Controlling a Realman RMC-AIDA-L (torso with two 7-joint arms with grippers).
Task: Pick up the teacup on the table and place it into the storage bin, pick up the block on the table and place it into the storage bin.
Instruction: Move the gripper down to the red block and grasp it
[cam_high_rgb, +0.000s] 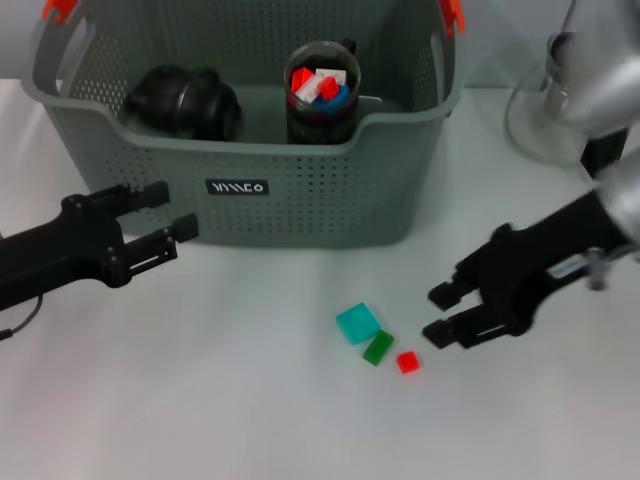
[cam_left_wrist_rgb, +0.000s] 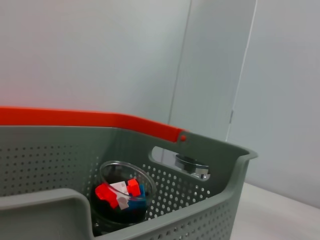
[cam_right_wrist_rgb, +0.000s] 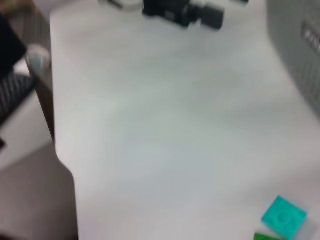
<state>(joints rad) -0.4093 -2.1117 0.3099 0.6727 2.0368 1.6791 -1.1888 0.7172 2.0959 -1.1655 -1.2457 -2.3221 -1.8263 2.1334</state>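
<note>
The grey storage bin (cam_high_rgb: 300, 200) stands at the back centre of the table. Inside it is the teacup (cam_high_rgb: 320, 90), upright and holding red, white and blue blocks; the left wrist view shows it too (cam_left_wrist_rgb: 122, 195). On the table in front of the bin lie a teal block (cam_high_rgb: 357, 322), a green block (cam_high_rgb: 377, 347) and a small red block (cam_high_rgb: 407, 362). My right gripper (cam_high_rgb: 437, 313) is open, well above the table just right of the red block. My left gripper (cam_high_rgb: 175, 210) is open beside the bin's front left corner, holding nothing.
A black rounded object (cam_high_rgb: 185, 100) lies in the bin's left half. A clear glass container (cam_high_rgb: 540, 120) sits at the back right. The right wrist view shows the teal block (cam_right_wrist_rgb: 284, 216), the bin's wall (cam_right_wrist_rgb: 300, 45) and the table's edge (cam_right_wrist_rgb: 55, 125).
</note>
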